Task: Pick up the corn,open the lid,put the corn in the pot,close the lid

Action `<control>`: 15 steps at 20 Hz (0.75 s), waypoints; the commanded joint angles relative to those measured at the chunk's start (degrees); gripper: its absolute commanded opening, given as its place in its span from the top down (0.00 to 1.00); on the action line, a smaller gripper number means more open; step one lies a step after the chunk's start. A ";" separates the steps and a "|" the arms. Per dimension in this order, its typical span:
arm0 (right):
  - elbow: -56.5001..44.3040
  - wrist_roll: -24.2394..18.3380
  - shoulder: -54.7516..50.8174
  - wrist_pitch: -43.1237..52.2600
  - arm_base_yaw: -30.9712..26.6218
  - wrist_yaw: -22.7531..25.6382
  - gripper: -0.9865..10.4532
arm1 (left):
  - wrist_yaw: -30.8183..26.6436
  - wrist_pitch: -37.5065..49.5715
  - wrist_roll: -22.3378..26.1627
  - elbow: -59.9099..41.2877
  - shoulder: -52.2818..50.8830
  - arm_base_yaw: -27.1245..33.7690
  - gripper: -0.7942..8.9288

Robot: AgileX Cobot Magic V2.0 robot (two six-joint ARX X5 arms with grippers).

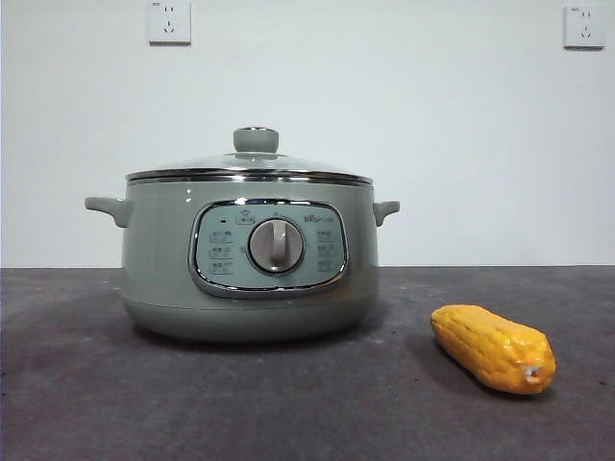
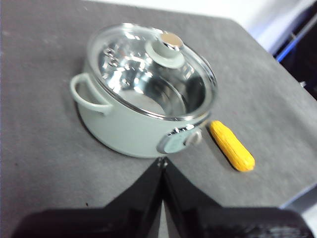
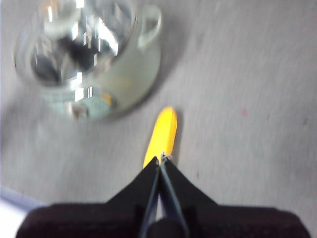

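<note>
The sage-green pot (image 1: 250,259) stands on the dark table with the glass lid (image 1: 252,163) shut on it. The corn (image 1: 493,348) lies on the table to the pot's right, apart from it. In the left wrist view the pot (image 2: 129,134), lid (image 2: 153,69) and corn (image 2: 232,146) lie beyond my left gripper (image 2: 162,161), which is shut, empty and high above the table. In the blurred right wrist view my right gripper (image 3: 162,156) is shut and empty, above the corn (image 3: 162,134), with the pot (image 3: 89,64) beyond. Neither arm shows in the front view.
Two wall sockets (image 1: 169,21) sit on the white wall behind. The table's edge (image 2: 297,198) runs near the corn in the left wrist view. Bare grey table (image 1: 96,403) lies around the pot.
</note>
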 commanded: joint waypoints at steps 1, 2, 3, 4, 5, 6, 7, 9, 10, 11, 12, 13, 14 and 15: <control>1.25 -2.89 1.73 -1.99 0.07 -0.24 0.92 | 0.04 -1.18 2.38 2.19 1.95 -1.57 0.93; 1.53 -2.86 2.21 -2.32 0.07 -0.26 0.92 | 0.04 -1.92 2.43 3.10 2.86 -2.03 0.92; 1.64 -2.82 2.49 -2.36 0.07 -0.50 0.91 | 0.07 -2.64 2.78 3.96 3.63 -2.38 0.92; 1.66 -2.78 2.54 -2.32 0.09 -1.18 0.91 | 0.09 -2.97 2.84 4.57 4.28 -2.60 0.92; 1.86 -2.60 2.54 -2.25 0.07 -1.75 0.88 | 0.81 -2.97 2.84 4.90 4.76 -2.75 0.92; 2.12 -2.36 2.54 -2.10 0.07 -1.73 0.79 | 2.56 -2.84 2.75 5.01 5.09 -2.75 0.91; 2.43 -2.32 2.54 -2.03 0.07 -1.73 0.67 | 4.17 -2.78 2.64 5.14 5.53 -2.75 0.83; 2.84 -2.23 2.54 -1.92 0.07 -1.75 0.42 | 6.05 -2.95 1.42 5.18 6.45 -2.75 0.33; 2.86 -2.23 2.54 -1.97 0.09 -1.92 0.37 | 6.03 -2.95 0.31 5.18 6.93 -2.75 0.15; 2.86 -2.23 2.54 -1.99 0.09 -2.58 0.37 | 6.08 -2.95 0.04 5.18 7.41 -2.75 0.13; 2.86 -2.23 2.69 -1.97 0.07 -3.85 0.37 | 6.58 -2.93 0.04 5.18 7.76 -2.75 0.13; 2.89 -2.21 3.21 -1.88 0.09 -4.92 0.37 | 7.48 -2.84 0.04 5.18 7.96 -2.75 0.13; 2.89 -2.21 3.89 -1.86 0.09 -5.35 0.37 | 8.52 -2.75 0.04 5.18 8.17 -2.75 0.13; 2.89 -2.19 4.96 -1.62 0.37 -5.57 0.37 | 9.44 -2.71 0.04 5.18 8.31 -2.75 0.14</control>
